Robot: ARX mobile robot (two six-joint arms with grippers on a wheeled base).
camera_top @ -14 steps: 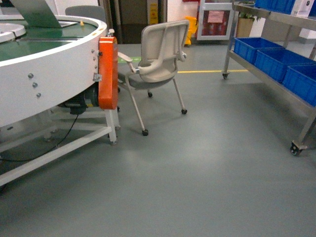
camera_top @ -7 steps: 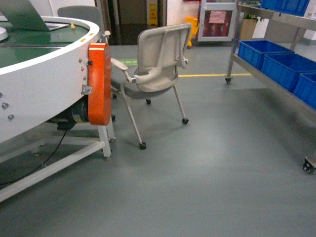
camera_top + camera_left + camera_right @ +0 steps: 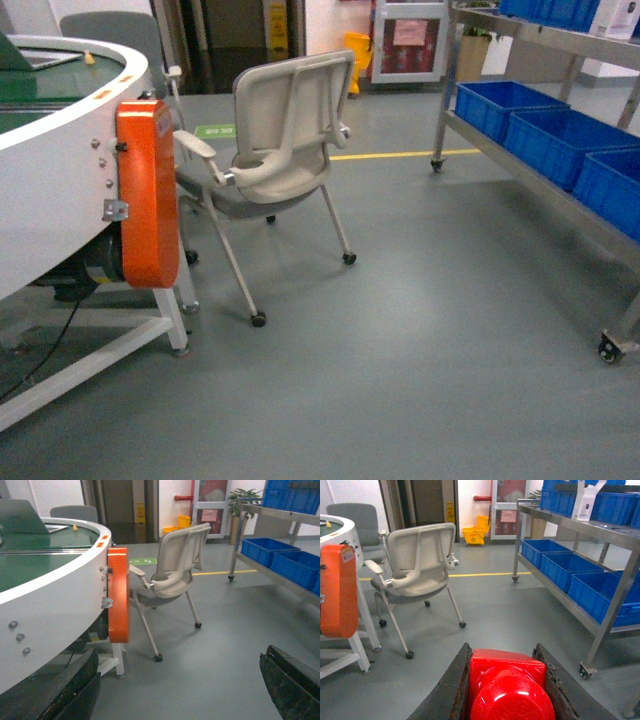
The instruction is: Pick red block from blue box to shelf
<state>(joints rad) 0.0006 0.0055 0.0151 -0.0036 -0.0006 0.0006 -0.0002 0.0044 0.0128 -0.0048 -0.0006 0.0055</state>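
**Red block rode toward the shelf**

Head view: your shelf stood right of the chair. Left wrist: your left gripper hung spread, empty. Right wrist: your right gripper clenched the red block, chair beyond it.

No wording can be read in any view. A yellow sign by the far doorway, a green floor sticker behind the chair, a pink notice on the red cabinet and small orange labels on the white conveyor rim all carry marks too small or blurred to make out.
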